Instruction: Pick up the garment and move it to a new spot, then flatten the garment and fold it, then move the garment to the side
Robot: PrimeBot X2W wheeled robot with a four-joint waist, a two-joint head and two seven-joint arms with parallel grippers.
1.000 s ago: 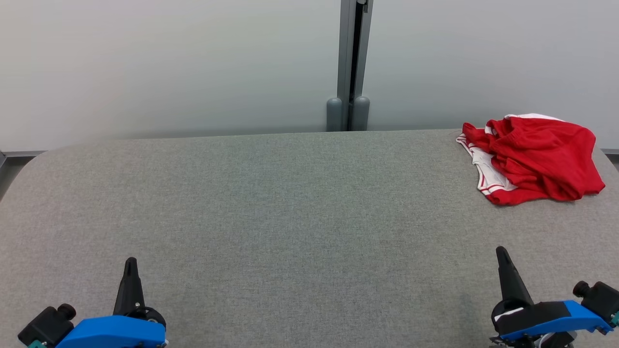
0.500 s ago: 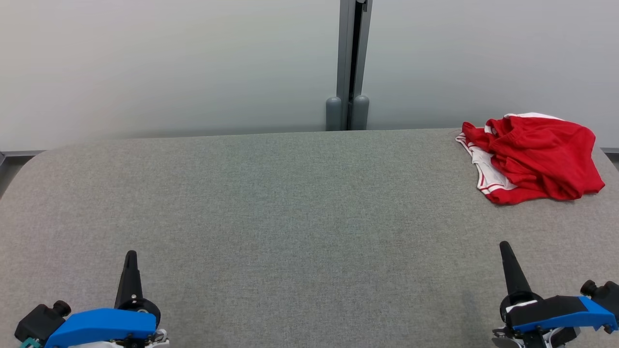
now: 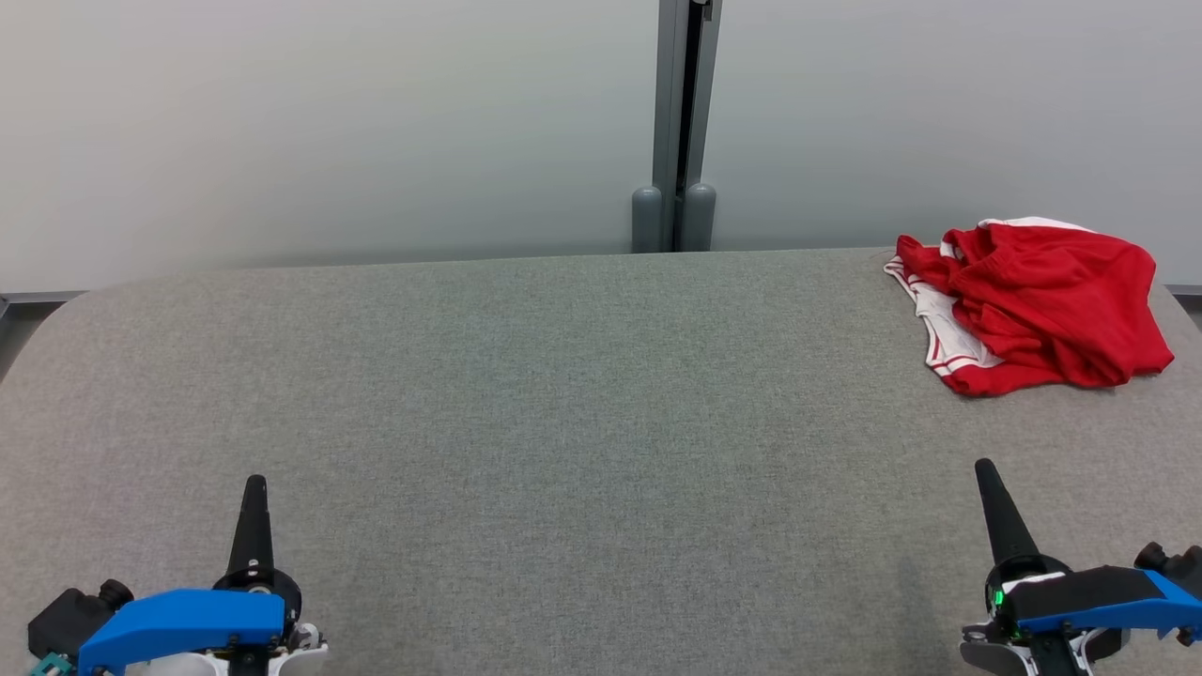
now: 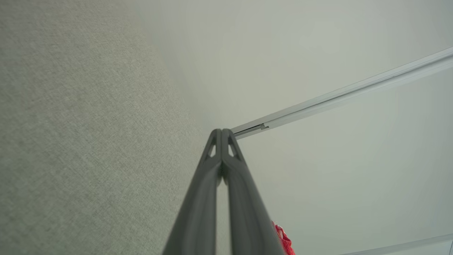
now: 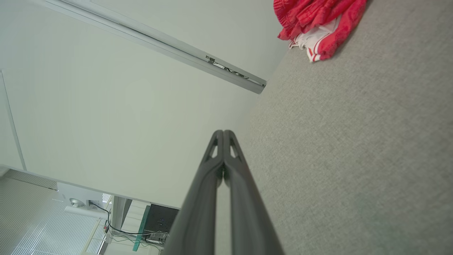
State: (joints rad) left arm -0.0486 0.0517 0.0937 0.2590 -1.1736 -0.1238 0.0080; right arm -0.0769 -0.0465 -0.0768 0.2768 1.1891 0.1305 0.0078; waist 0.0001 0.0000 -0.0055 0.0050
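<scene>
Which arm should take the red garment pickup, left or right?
Right, probably. The red garment lies crumpled at the far right corner of the table, ahead of the right hand; the left hand sits at the opposite side. Both hands are shut, so it must open first.

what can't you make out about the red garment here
Head view: the red garment lies bunched; its folds hide its cut and underside.
Left wrist view: the shut left gripper and the bottom edge hide most of it.
Right wrist view: past the shut right gripper, the top edge cuts it off.
Head view: the bottom edge cuts off the near side of the table.
</scene>
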